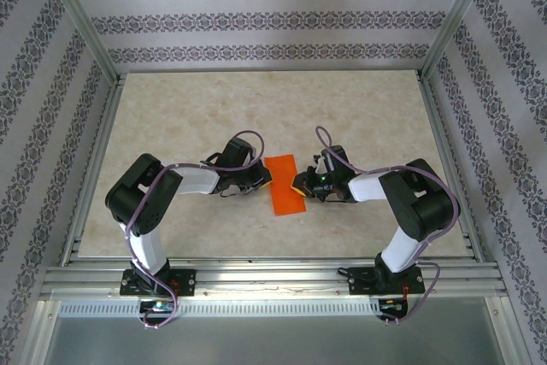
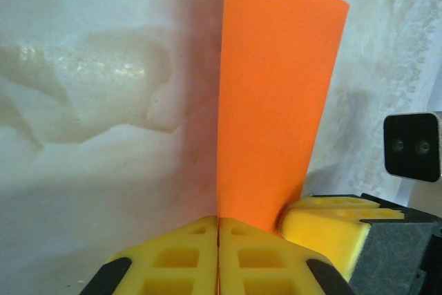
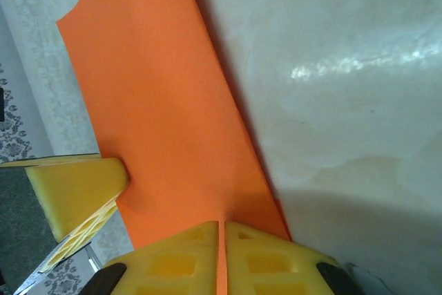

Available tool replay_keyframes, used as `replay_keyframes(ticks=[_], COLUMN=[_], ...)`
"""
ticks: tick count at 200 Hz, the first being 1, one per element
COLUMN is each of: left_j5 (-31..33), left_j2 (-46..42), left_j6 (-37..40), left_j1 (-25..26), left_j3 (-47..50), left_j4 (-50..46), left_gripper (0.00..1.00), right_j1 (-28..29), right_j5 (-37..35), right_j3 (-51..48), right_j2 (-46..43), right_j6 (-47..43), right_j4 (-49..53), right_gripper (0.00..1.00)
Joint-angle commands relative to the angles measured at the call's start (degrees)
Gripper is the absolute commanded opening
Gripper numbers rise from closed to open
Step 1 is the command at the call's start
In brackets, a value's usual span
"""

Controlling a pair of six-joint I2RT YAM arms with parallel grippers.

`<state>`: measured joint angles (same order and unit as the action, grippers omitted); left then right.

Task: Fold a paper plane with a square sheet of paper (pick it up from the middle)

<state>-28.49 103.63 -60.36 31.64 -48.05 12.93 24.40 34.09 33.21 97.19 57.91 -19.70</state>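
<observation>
Paper [image 1: 285,185], a thin smooth orange rectangle (plain, matte), is mid-table [image 1: 171,126]. The left gripper [image 2: 218,257] clamps one edge, ribbed yellow fingers [image 3: 173,264] pressed together; the right gripper is slightly open at the opposite edge.

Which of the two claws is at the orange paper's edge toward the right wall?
The right claw, slightly open at that edge of the orange paper; the left claw pinches the opposite edge.

Bright even light, soft shadows, glare on the table [image 3: 359,67]
</observation>
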Motion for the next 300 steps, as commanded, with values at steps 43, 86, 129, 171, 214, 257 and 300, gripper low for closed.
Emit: replay_keyframes(ticks=[43,86,129,171,214,257,300], left_j5=[-0.6,-0.6,-0.8,-1.1,-3.1,-4.9,-5.1], left_j2=[-4.1,-7.4,-9.6,-10.1,-9.3,-8.6,-8.6], left_j6=[0.2,0.8,1.0,1.0,-1.7,-6.3,-6.8], left_j1=[-0.7,-1.6,-2.8,-3.2,-4.1,-4.9,-5.0], left_j3=[1.6,4.4,5.8,6.0,7.3,8.6,8.5], left_j4=[1.5,0.9,0.0,-0.2,3.8,10.0,10.1], left_gripper=[0.06,0.05,0.04,0.04,0.03,0.03,0.01], right_j1=[1.0,1.2,-3.0,-11.8,-7.3,14.8,32.2], right_j5=[-4.0,-21.2,-25.6,-7.7,-6.5,-27.2,-40.7], right_j3=[0.1,1.2,-2.3,-4.7,-3.7,-6.3,-12.9], right_j2=[-12.2,-29.1,-40.4,-41.8,-41.0,-41.4,-38.7], right_j6=[-9.7,-23.3,-29.4,-23.6,-30.3,-49.5,-69.7], right_j4=[9.6,23.4,24.0,16.1,16.5,17.8,7.6], right_gripper=[0.28,0.45,0.98,0.98,0.86,0.78,0.71])
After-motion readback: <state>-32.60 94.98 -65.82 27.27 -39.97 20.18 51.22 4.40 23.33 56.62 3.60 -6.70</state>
